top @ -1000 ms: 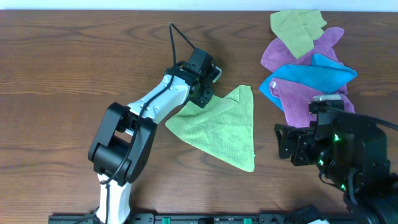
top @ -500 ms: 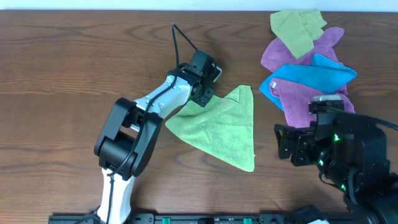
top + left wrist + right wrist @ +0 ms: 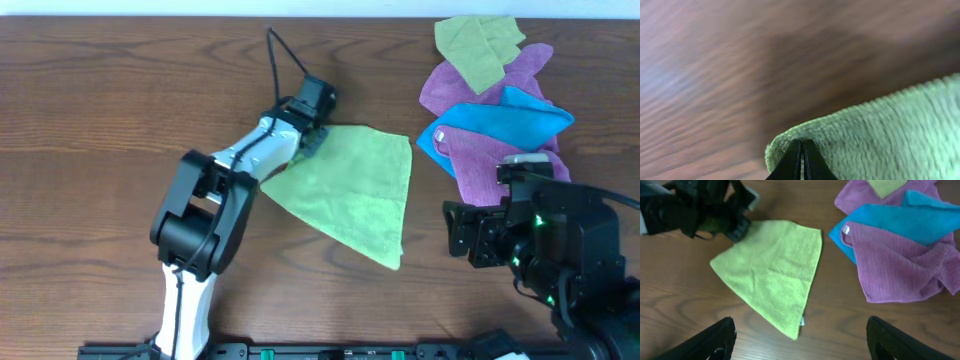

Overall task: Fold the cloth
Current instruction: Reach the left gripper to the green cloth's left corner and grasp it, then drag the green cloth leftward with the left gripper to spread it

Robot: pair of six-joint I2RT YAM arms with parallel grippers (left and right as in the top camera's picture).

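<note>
The lime-green cloth (image 3: 355,185) lies on the wooden table in a folded, roughly triangular shape, its point toward the front. It also shows in the right wrist view (image 3: 777,275). My left gripper (image 3: 308,128) is shut on the cloth's far left corner; in the left wrist view the closed jaws (image 3: 802,160) pinch the fuzzy green cloth (image 3: 880,135). My right gripper (image 3: 800,342) is open and empty, above the table to the cloth's right, near the front.
A pile of cloths sits at the far right: an olive-green cloth (image 3: 478,45), purple cloths (image 3: 490,155) and a blue cloth (image 3: 510,115). The left arm's cable (image 3: 285,55) loops over the table behind the gripper.
My left gripper has moved back and left, pulling the cloth's corner with it. The cloth's top edge now spreads wider. The right arm has not moved.
</note>
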